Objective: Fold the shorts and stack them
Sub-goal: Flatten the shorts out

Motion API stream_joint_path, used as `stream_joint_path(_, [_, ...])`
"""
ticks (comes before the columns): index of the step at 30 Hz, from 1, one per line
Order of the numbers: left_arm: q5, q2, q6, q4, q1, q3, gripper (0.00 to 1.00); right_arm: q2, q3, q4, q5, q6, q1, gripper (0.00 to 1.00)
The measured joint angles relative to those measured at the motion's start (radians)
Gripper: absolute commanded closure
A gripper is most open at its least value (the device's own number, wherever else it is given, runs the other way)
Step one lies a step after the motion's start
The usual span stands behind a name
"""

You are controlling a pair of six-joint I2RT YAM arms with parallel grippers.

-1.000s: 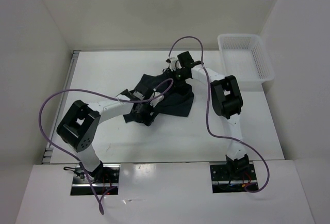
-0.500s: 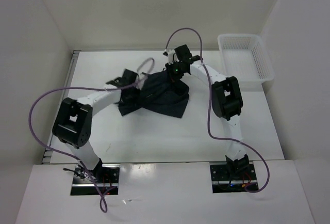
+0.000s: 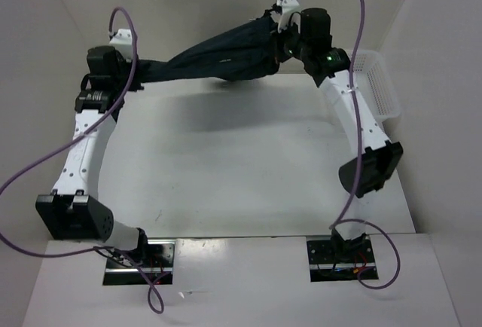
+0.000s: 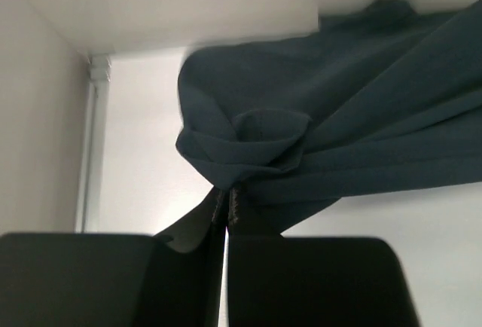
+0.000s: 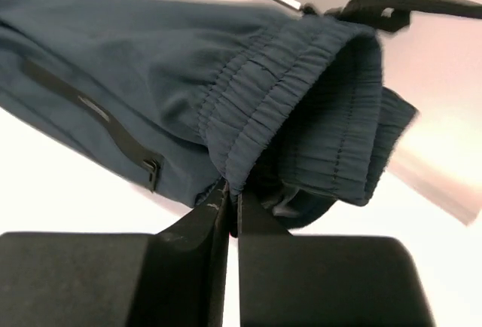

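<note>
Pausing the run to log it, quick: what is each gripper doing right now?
Left gripper: shut on the shorts.
Right gripper: shut on the shorts, at the waistband.

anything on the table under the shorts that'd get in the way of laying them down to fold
Nothing visible. The left claw and right claw hold the shorts stretched in the air, and the table beneath shows nothing lying on it. The basket sits off to the far right, not under them.
</note>
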Motion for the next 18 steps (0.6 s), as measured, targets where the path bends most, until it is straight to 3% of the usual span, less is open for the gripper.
stream_joint_path(2, [0.007, -0.098, 0.000, -0.001, -0.008, -0.147, 0.99, -0.117, -0.157, 0.008, -0.001, -0.029, 0.002, 0.78])
stream_joint_path(4, [0.012, -0.184, 0.000, -0.023, -0.029, -0.289, 0.97, -0.227, -0.348, 0.003, -0.011, -0.058, 0.007, 0.54])
stream_joint_path(7, [0.014, -0.307, 0.001, -0.077, -0.111, -0.515, 0.88, -0.317, -0.611, -0.008, -0.022, -0.112, 0.010, 0.32])
stream_joint_path(9, [0.030, -0.368, 0.002, -0.121, -0.194, -0.639, 0.82, -0.341, -0.791, -0.027, -0.020, -0.153, 0.010, 0.25])
stream_joint_path(12, [0.066, -0.440, 0.003, -0.171, -0.259, -0.783, 0.81, -0.346, -0.986, -0.089, 0.006, -0.201, 0.009, 0.21])
stream_joint_path(18, [0.006, -0.522, 0.002, -0.236, -0.255, -0.917, 0.79, -0.442, -1.090, -0.183, 0.009, -0.244, 0.009, 0.21])
